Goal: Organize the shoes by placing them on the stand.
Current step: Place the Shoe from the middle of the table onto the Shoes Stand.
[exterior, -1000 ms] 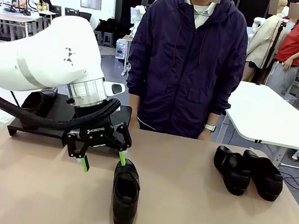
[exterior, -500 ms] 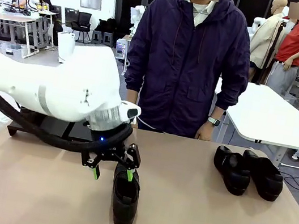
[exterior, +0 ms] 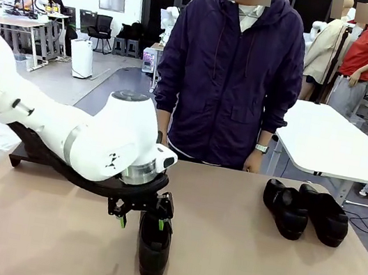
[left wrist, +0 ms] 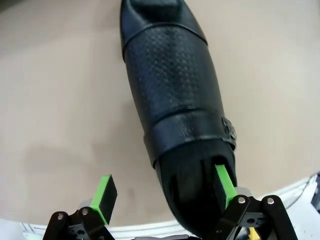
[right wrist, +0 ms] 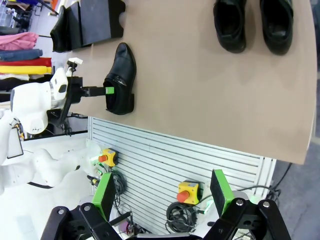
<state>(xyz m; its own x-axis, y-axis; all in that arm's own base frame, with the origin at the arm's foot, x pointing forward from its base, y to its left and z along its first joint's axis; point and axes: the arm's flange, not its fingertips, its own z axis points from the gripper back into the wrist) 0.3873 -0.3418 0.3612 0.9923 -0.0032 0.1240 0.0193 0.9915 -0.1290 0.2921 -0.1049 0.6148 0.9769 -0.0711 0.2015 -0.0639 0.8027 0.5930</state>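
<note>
Front view: shoe [exterior: 153, 252] lengthwise near-to-far, heel nearest; left claw [exterior: 141, 223] unclenched astride its left side.

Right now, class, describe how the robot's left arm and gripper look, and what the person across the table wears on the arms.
The left arm is white with rounded shells, a silver wrist ring and a thick black cable under it. The left gripper is black with green pads. The person wears dark purple jacket sleeves and a wristwatch.

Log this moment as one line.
left gripper: open, one finger inside centre shoe | right gripper: open, off table | two shoes: far right
</note>
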